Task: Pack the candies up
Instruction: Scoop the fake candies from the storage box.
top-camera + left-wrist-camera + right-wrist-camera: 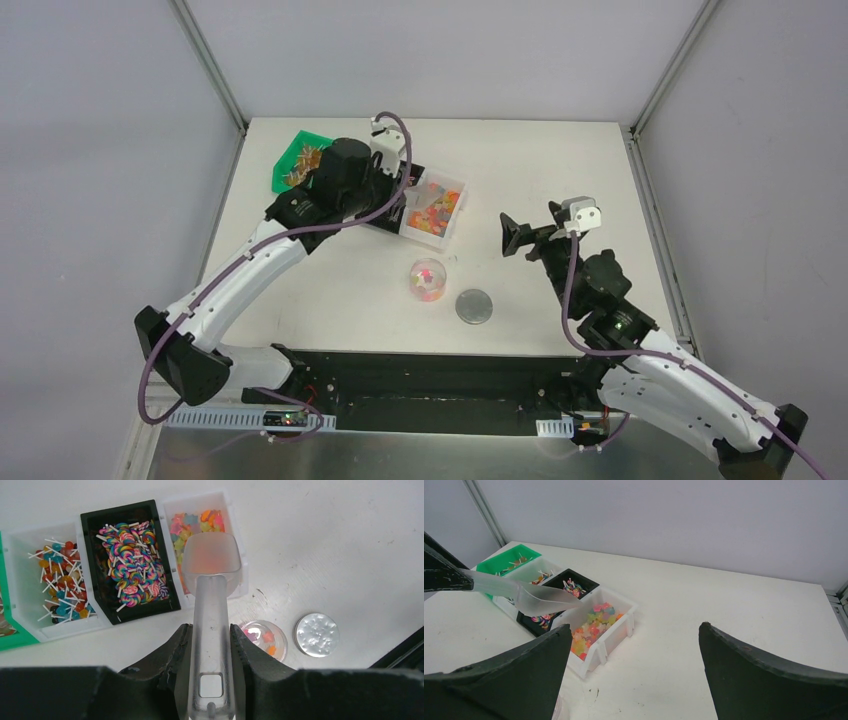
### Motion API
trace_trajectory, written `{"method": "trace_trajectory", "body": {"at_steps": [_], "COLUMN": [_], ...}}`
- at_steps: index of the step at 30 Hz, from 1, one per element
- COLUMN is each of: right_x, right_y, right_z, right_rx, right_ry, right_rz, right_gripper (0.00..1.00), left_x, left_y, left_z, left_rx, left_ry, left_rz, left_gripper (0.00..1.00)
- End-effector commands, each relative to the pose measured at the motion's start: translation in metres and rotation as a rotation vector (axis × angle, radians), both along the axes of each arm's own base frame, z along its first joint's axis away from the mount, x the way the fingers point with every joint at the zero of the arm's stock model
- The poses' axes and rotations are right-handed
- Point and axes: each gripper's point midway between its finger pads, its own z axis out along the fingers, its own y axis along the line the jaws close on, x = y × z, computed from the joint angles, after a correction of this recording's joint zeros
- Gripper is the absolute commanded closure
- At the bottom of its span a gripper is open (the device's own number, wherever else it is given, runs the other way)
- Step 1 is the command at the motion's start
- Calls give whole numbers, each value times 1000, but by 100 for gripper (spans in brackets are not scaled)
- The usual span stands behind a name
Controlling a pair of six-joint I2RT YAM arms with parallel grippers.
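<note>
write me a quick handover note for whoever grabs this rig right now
Left gripper: jaws shut on the translucent plastic scoop, its bowl over the white bin of gummy candies; whether it carries a load is unclear.
Right gripper: jaws open, empty, hanging over the white table.
The small clear round jar stands on the table, the grey round lid flat beside it, apart.
Done: a few candies in the jar.
Left: probably more scoops, then the lid.
</note>
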Motion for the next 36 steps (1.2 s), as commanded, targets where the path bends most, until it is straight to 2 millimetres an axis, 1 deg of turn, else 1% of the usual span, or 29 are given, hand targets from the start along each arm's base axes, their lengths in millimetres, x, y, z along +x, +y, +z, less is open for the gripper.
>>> {"method": "trace_trajectory", "body": {"at_steps": [1, 4, 7, 10, 15, 21, 26, 31, 36], "right_x": [-4, -4, -5, -7, -9, -7, -8, -9, -9], "right_y": [-6, -4, -1, -1, -6, -5, -6, -12, -13], "right_z": [18, 18, 22, 26, 26, 24, 25, 23, 22], "right_rx": [41, 37, 38, 39, 53, 41, 41, 39, 34], "right_ry": [-29, -30, -32, -36, -38, -36, -40, -44, -45], "right_rz": [-4, 8, 22, 29, 19, 13, 16, -4, -7], "right_gripper": [0, 0, 0, 0, 0, 0, 0, 0, 0], "left_x": [-1, 1, 6, 10, 23, 42, 48, 52, 51], "left_y": [-10, -15, -15, -15, -14, -24, -33, -27, -19], "left_z": [3, -12, -28, -40, -51, -65, -80, -95, -110], "left_rx": [1, 30, 66, 96, 152, 191, 194, 214, 221], "left_ry": [71, 137, 173, 186, 172, 179, 202, 190, 162], "left_rz": [-11, -17, 4, 9, 19, 19, 6, 38, 62], "left_gripper": [100, 100, 100, 100, 100, 100, 100, 100, 100]}}
